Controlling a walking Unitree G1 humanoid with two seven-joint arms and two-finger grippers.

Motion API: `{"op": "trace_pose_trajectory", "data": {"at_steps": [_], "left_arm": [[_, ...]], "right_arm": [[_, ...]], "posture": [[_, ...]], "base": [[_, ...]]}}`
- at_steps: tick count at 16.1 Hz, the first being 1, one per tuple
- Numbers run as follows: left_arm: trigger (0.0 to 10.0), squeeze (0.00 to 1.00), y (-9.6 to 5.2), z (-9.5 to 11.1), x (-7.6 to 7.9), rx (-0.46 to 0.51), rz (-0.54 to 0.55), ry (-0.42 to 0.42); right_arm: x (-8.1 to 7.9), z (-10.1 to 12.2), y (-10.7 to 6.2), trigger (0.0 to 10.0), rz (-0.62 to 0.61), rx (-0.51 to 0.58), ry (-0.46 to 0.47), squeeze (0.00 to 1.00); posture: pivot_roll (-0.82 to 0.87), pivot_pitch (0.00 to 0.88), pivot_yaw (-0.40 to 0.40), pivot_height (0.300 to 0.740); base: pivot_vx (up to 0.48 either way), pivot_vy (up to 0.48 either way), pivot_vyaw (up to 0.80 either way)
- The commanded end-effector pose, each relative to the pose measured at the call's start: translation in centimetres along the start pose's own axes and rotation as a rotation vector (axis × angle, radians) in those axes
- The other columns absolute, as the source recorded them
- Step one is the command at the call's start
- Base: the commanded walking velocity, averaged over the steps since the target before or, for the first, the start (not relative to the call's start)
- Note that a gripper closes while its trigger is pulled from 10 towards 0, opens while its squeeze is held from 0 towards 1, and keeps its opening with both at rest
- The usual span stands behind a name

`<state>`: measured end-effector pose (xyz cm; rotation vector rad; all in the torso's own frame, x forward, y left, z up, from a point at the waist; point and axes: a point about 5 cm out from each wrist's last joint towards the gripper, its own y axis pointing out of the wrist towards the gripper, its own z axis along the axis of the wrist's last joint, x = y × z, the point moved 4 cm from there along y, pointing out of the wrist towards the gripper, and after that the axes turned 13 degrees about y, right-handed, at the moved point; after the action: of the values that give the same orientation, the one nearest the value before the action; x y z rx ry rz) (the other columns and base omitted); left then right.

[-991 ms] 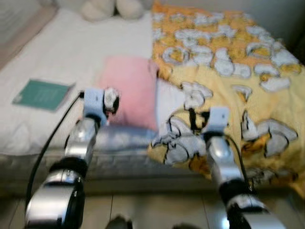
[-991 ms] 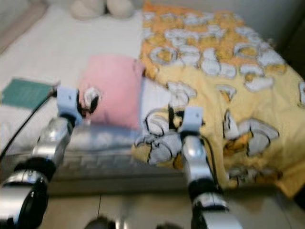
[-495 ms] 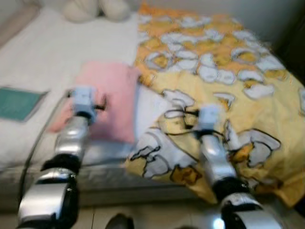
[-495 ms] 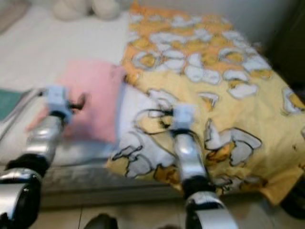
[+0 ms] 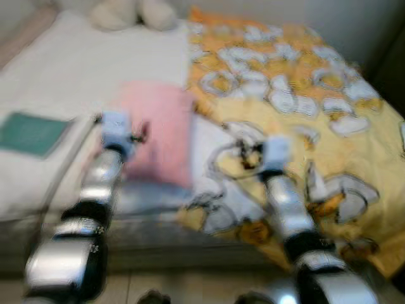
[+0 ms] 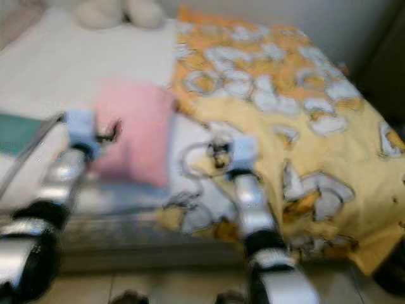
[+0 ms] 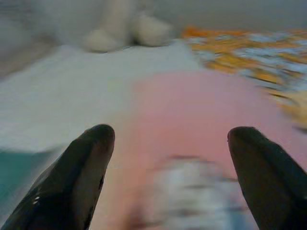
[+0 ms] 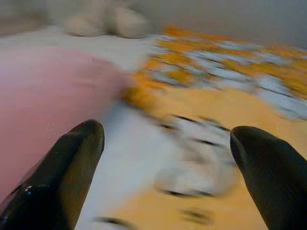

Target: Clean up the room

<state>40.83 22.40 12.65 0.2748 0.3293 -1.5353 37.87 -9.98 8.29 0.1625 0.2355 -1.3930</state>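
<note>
While your left gripper and right gripper hang wide open and empty, the pink pillow lies at 11 o'clock.

The robot is showing 2 arms built of silver, rounded metal segments, each broken by a black band at the joint nearer the body. The left arm is ending in a pale blue-white block at the wrist, with small dark parts sticking out on its right side; a thin dark cable is trailing along its left side. The right arm is carrying a similar pale block, with dark parts and looping black cable beside it. In the wrist views, the left gripper and the right gripper are each showing 2 broad, glossy black fingers with rounded tips. Blur is hiding finer detail.
</note>
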Motion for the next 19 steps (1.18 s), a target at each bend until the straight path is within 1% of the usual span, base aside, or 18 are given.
{"op": "trace_pose_trajectory", "data": {"at_steps": [1, 2, 3, 4, 5, 6, 8, 10, 11, 16, 18, 19], "left_arm": [[10.0, 0.00, 0.3, 0.8, 0.8, 0.018, -0.021, 0.013], [10.0, 0.00, 0.4, 1.1, 1.0, 0.030, -0.020, 0.047], [10.0, 0.00, 0.5, 1.3, 1.2, 0.035, -0.032, 0.046], [10.0, 0.00, 0.5, 1.5, 1.4, 0.049, -0.035, 0.022], [10.0, 0.00, 0.5, 1.7, 1.5, 0.060, -0.036, 0.019], [10.0, 0.00, 0.4, 1.8, 1.7, 0.064, -0.037, 0.021], [10.0, 0.00, 0.4, 2.0, 2.9, 0.079, -0.064, 0.031], [10.0, 0.00, 0.4, 2.0, 3.2, 0.082, -0.079, 0.021], [10.0, 0.00, 0.3, 2.1, 3.7, 0.089, -0.099, 0.020], [10.0, 0.00, 0.2, 2.4, 4.6, 0.105, -0.138, 0.026], [10.0, 0.00, 0.2, 2.6, 5.1, 0.115, -0.160, 0.030], [10.0, 0.00, 0.1, 3.0, 5.8, 0.135, -0.190, 0.029]], "right_arm": [[1.3, 0.3, 0.1, 10.0, -0.034, -0.007, -0.016, 0.00], [1.5, 0.1, 0.1, 10.0, -0.047, -0.013, -0.007, 0.00], [1.6, 0.1, 0.1, 10.0, -0.051, -0.014, -0.007, 0.00], [1.7, 0.2, 0.1, 10.0, -0.057, -0.012, -0.007, 0.00], [1.8, 0.2, 0.1, 10.0, -0.060, -0.009, -0.008, 0.00], [1.9, 0.3, 0.0, 10.0, -0.062, -0.007, -0.008, 0.00], [2.3, 0.3, -0.2, 10.0, -0.079, 0.002, -0.008, 0.00], [2.5, 0.4, -0.3, 10.0, -0.090, 0.014, -0.010, 0.00], [2.6, 0.4, -0.3, 10.0, -0.096, 0.017, -0.014, 0.00], [2.5, 0.3, -0.3, 10.0, -0.097, 0.016, -0.016, 0.00], [2.5, 0.2, -0.4, 10.0, -0.103, 0.017, 0.004, 0.00], [3.6, 0.1, -0.5, 10.0, -0.158, 0.012, 0.047, 0.00]], "posture": [[-0.02, 0.005, -0.033, 0.740], [-0.02, 0.007, -0.032, 0.740], [-0.02, 0.007, -0.032, 0.740], [-0.02, 0.008, -0.030, 0.740], [-0.02, 0.009, -0.030, 0.740], [-0.02, 0.009, -0.030, 0.740], [-0.03, 0.011, -0.032, 0.740], [-0.03, 0.011, -0.030, 0.740], [-0.03, 0.011, -0.030, 0.740], [-0.03, 0.012, -0.030, 0.740], [-0.03, 0.015, -0.029, 0.740], [-0.03, 0.017, -0.029, 0.740]], "base": [[0.000, 0.435, 0.41], [0.000, 0.000, 0.00], [0.000, 0.000, 0.00], [0.244, 0.000, 0.00], [0.368, 0.000, 0.00], [0.480, 0.000, 0.00], [0.480, 0.000, 0.00], [0.480, 0.000, 0.00], [0.480, 0.000, 0.00], [0.458, 0.000, 0.00], [0.424, -0.120, 0.00], [0.412, -0.240, 0.00]]}}
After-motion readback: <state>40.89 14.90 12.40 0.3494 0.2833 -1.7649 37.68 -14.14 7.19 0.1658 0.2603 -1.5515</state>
